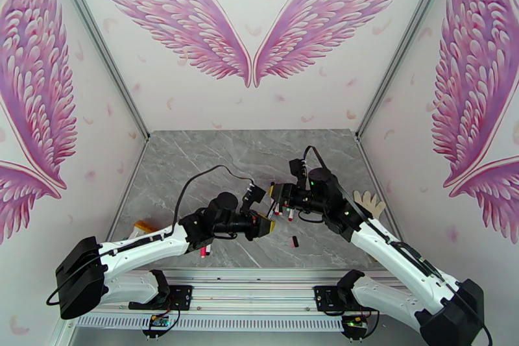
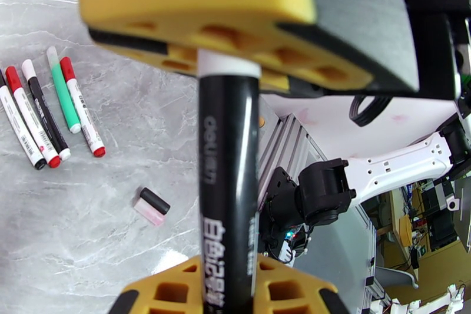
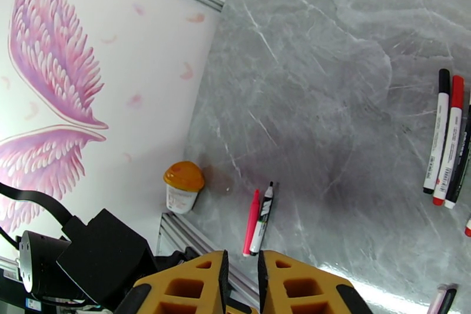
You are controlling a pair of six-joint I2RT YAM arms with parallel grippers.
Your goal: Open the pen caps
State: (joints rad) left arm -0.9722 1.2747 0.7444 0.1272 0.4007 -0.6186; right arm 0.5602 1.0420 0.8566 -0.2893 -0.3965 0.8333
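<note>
Left gripper (image 2: 226, 294): clamped on a black pen (image 2: 228, 179), its white end pointing at the other arm.
Right gripper (image 3: 241, 283): fingers drawn together. The pen's white end meets its yellow pad (seen from the left wrist), though a grip there is hard to confirm.
Loose caps (image 2: 152, 205): one black, one pink, touching side by side on the grey table (image 3: 329, 73).
Other pens (image 2: 50, 112): five in a row, well apart from the caps.
</note>
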